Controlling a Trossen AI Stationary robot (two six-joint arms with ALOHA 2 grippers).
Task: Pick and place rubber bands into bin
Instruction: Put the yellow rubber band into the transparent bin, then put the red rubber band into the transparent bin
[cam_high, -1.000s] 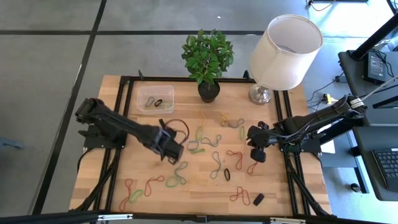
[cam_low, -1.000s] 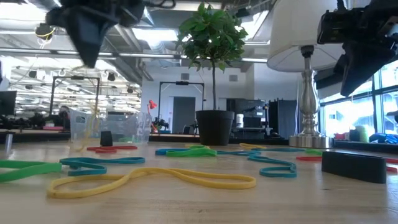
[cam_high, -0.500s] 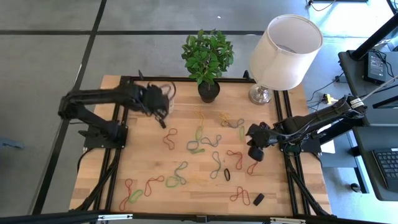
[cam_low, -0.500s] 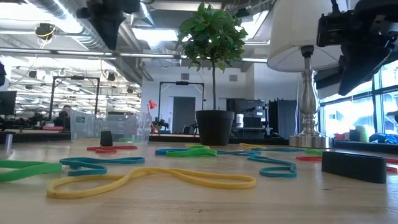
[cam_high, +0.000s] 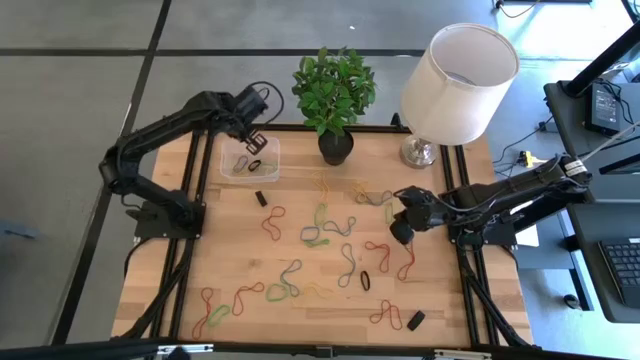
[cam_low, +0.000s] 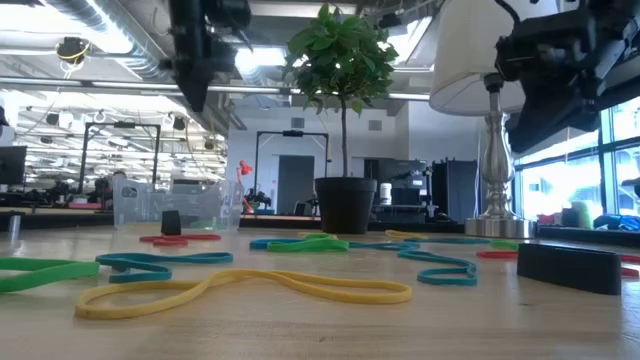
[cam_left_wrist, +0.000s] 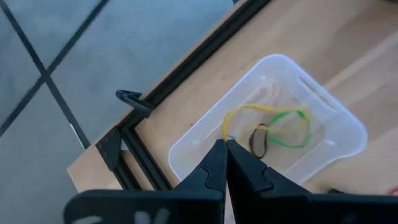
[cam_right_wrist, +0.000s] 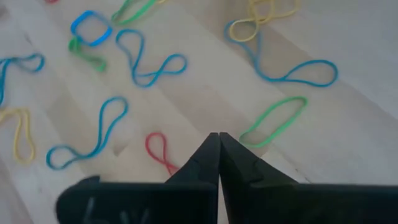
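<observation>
My left gripper (cam_high: 252, 137) hangs shut over the clear bin (cam_high: 250, 160) at the table's far left, with a yellow rubber band (cam_left_wrist: 249, 109) in its tips. A green band (cam_left_wrist: 292, 134) and a black band (cam_left_wrist: 258, 140) lie inside the bin (cam_left_wrist: 329, 118). Many more rubber bands (cam_high: 318, 235) lie flat across the middle of the table. My right gripper (cam_high: 403, 232) is shut above the table's right part and holds nothing. In the right wrist view its tips (cam_right_wrist: 219, 135) stand over bare wood, between a red band (cam_right_wrist: 159, 149) and a green band (cam_right_wrist: 273, 121). My left gripper pinches the yellow band at one short stretch (cam_left_wrist: 225, 135) between its two fingertips, coming slanting down from above. The band is lifted clear of the table and loops away from the tips over the bin. Whether its far end rests in the bin, I cannot tell.
A black plant pot (cam_high: 336, 147) stands right of the bin and a lamp (cam_high: 455, 85) at the far right. Small black blocks lie near the bin (cam_high: 262, 198) and at the near right (cam_high: 416, 320). A black frame (cam_high: 205, 150) edges the table.
My left gripper has swung from the middle of the table up and toward the far left edge, turning as it went, and now hangs over the bin, still shut. My right gripper has rolled about its own line while staying almost in place.
</observation>
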